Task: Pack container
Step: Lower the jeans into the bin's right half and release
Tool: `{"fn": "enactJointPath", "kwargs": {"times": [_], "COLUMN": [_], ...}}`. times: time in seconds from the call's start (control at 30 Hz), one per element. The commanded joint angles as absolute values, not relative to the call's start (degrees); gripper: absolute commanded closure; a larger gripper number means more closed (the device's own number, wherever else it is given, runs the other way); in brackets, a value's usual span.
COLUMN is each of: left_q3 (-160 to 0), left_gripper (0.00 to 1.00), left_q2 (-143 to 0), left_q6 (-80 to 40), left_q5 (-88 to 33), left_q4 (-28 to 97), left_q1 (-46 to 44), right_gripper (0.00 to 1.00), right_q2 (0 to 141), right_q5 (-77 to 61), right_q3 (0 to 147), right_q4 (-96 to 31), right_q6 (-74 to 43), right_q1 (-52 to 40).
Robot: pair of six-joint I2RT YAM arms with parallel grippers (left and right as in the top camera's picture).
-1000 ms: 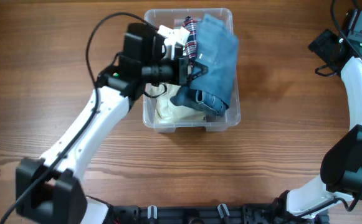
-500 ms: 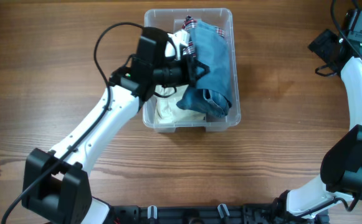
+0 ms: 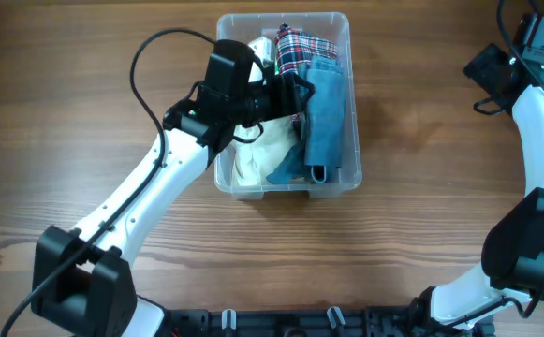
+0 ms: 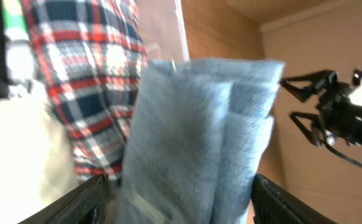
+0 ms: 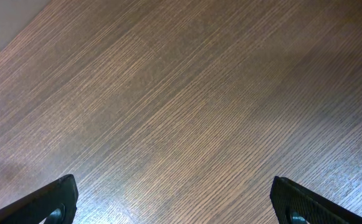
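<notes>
Over the middle of the clear rectangular plastic container [image 3: 286, 191], my left gripper [image 3: 297, 97] has just let go. Its jaws were pinched on the folded blue denim garment [image 3: 326, 112] a second ago and now stand apart. The denim was bunched across the bin's right half; it now lies long and narrow along the right wall. That uncovers the red, white and navy plaid cloth [image 3: 304, 47] at the far end, and the cream cloth [image 3: 257, 159] fills the left side. I judge this piece not yet packed, though all three fabrics sit within the rim. The container itself has not shifted from the far middle of the brown wood-grain table [image 3: 421, 234]. My right gripper [image 5: 174, 205] hangs wide open over bare wood at the far right, holding nothing. No loose items show on the tabletop around the bin. Of the room I can make out almost nothing.
</notes>
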State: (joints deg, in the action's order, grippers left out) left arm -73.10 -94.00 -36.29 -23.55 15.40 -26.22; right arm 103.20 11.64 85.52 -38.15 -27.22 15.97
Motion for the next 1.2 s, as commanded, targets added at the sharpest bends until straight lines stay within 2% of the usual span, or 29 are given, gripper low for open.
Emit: {"fn": "enactJointPath", "kwargs": {"times": [0.0, 0.03, 0.07, 0.17, 0.2, 0.43, 0.63, 0.8, 1.17], "left_q3": [-77.9, -78.6, -78.9, -78.9, -78.9, -78.9, -79.0, -79.0, -79.0], "left_gripper": [0.35, 0.46, 0.53, 0.88, 0.96, 0.96, 0.96, 0.96, 0.96], "left_q2": [-87.9, -86.5, -85.3, -83.7, -83.9, -92.5, -99.3, -103.2, -113.7], "left_q6": [-30.0, -30.0, -30.0, -30.0, -30.0, -25.6, -18.3, -18.2, -18.4], "left_q5": [-19.9, -20.6, -22.0, -23.9, -23.9, -20.6, -12.4, -0.2, 1.0], "left_q4": [15.1, 15.3, 15.2, 15.3, 15.3, 14.6, 16.3, 17.9, 21.5], "left_q1": [-25.2, -25.4, -26.0, -29.5, -31.2, -39.8, -39.9, -39.1, -33.2], "right_gripper": [0.0, 0.0, 0.0, 0.0, 0.0, 0.0, 0.0, 0.0, 0.0], "right_q2": [103.9, 103.9, 103.9, 103.9, 103.9, 103.9, 103.9, 103.9, 103.9], "right_q5": [12.0, 12.0, 12.0, 12.0, 12.0, 12.0, 12.0, 12.0, 12.0], "right_q3": [85.5, 85.5, 85.5, 85.5, 85.5, 85.5, 85.5, 85.5, 85.5], "right_q4": [-38.0, -38.0, -38.0, -38.0, -38.0, -38.0, -38.0, -38.0, -38.0], "right_q6": [-28.1, -28.1, -28.1, -28.1, -28.1, -28.1, -28.1, -28.1, -28.1], "right_q1": [15.7, 15.7, 15.7, 15.7, 15.7, 15.7, 15.7, 15.7, 15.7]}}
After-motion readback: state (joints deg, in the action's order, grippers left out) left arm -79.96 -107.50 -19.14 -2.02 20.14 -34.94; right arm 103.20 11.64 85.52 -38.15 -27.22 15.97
